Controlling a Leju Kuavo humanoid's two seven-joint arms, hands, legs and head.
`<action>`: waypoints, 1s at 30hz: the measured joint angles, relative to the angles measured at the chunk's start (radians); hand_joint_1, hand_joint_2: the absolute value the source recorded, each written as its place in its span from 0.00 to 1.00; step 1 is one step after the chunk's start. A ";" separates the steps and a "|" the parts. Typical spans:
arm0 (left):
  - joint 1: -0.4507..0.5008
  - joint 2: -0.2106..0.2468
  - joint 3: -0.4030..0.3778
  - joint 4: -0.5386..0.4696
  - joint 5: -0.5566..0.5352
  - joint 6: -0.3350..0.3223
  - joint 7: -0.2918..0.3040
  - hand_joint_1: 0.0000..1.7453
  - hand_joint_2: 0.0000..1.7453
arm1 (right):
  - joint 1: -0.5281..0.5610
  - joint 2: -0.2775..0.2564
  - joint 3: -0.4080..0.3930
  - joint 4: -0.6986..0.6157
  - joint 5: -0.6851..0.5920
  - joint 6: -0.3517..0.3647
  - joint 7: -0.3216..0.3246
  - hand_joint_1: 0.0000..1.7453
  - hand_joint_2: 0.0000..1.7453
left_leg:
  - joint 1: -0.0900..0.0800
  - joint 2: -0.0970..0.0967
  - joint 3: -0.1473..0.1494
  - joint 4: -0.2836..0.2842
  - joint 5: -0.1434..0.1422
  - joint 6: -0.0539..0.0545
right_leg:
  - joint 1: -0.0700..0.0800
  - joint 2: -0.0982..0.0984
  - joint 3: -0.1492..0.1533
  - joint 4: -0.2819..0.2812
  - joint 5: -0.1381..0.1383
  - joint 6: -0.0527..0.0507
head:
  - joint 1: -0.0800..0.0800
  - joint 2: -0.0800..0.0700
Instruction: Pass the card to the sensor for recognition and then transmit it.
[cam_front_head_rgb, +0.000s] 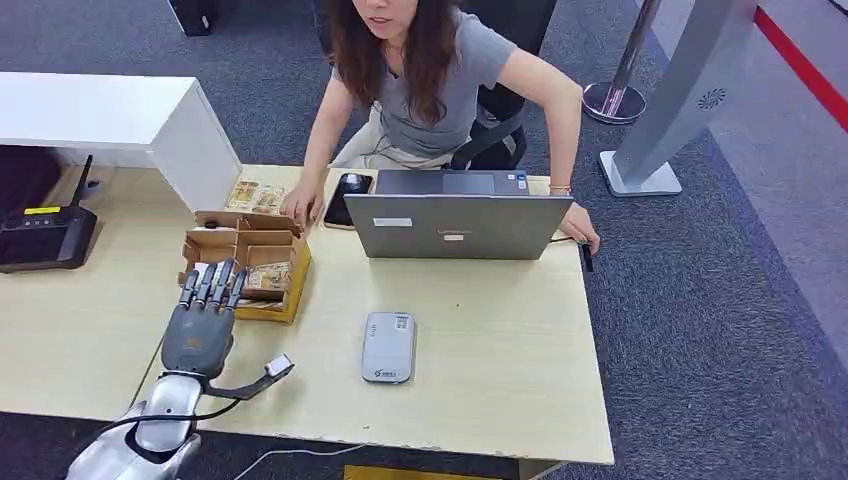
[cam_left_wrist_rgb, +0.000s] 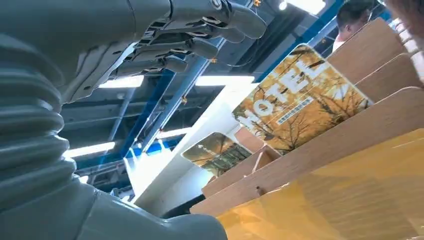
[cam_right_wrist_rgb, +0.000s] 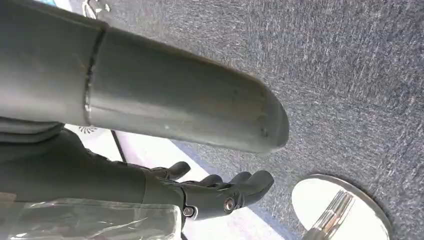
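Over near-left desk | left hand (cam_front_head_rgb: 203, 318) fingers spread, holding nothing, above brown cardboard card box (cam_front_head_rgb: 285, 300) | printed hotel card (cam_left_wrist_rgb: 299, 99) stands inside | risk: fingers snag divider, tipping box | right hand (cam_right_wrist_rgb: 227, 192) open, hanging.

wooden desk (cam_front_head_rgb: 480, 390), laptop (cam_front_head_rgb: 455, 215), sensor (cam_front_head_rgb: 388, 347), card box (cam_front_head_rgb: 245, 262)

Left hand (cam_front_head_rgb: 205, 320) fingers cover pt of card (cam_front_head_rgb: 266, 279); sensor (cam_front_head_rgb: 388, 347) label unreadable.
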 joint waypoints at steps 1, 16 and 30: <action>-0.002 0.000 -0.002 0.005 0.000 0.007 0.002 0.00 1.00 | 0.000 0.000 0.000 0.000 0.001 0.000 0.000 0.00 0.00 | 0.000 0.000 0.000 0.000 0.000 0.000 | 0.000 0.000 0.000 0.000 0.000 0.000 | 0.000 0.000; -0.055 -0.017 -0.021 0.108 0.000 0.087 -0.006 0.00 1.00 | -0.009 0.000 0.009 0.000 0.005 0.009 0.002 0.00 0.00 | 0.000 0.000 0.000 0.000 0.000 0.000 | 0.000 0.000 0.000 0.000 0.000 0.000 | 0.000 0.000; -0.107 -0.043 -0.029 0.177 0.000 0.151 -0.013 0.00 1.00 | -0.013 0.000 0.027 0.000 0.019 0.015 0.003 0.00 0.00 | 0.000 0.000 0.000 0.000 0.000 0.000 | 0.000 0.000 0.000 0.000 0.000 0.000 | 0.000 0.000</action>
